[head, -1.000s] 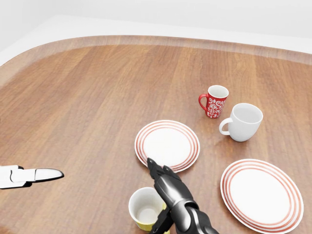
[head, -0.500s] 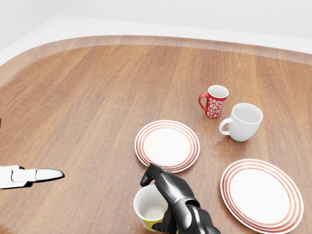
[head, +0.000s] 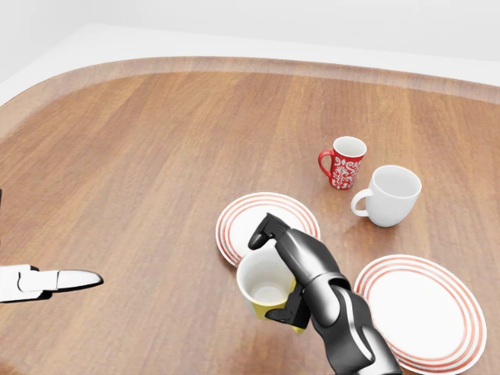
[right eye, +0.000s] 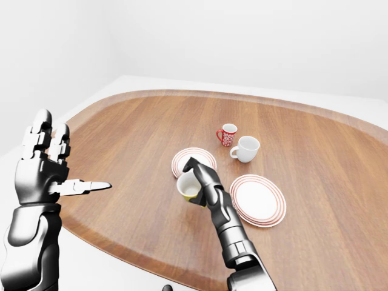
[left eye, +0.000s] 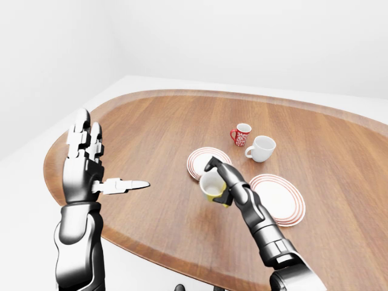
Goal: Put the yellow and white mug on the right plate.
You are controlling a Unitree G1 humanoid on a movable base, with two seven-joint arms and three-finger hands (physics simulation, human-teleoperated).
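Note:
The yellow and white mug (head: 262, 285) hangs above the wooden table, tilted toward me, with my right hand (head: 291, 269) shut round it. It hovers at the lower edge of the left plate (head: 266, 225). The right plate (head: 422, 308), white with red rings, lies bare at the lower right of the head view. My left hand (left eye: 91, 167) is raised at the left of the left-eye view, fingers spread open, holding nothing.
A red patterned mug (head: 344, 162) and a larger white mug (head: 390, 194) stand above the right plate. The oval table's (head: 141, 172) rim curves along the top and left of the head view.
My right hand closed on the yellow and white mug and lifted it up and rightward, from the table below the left plate. The left hand stayed still.

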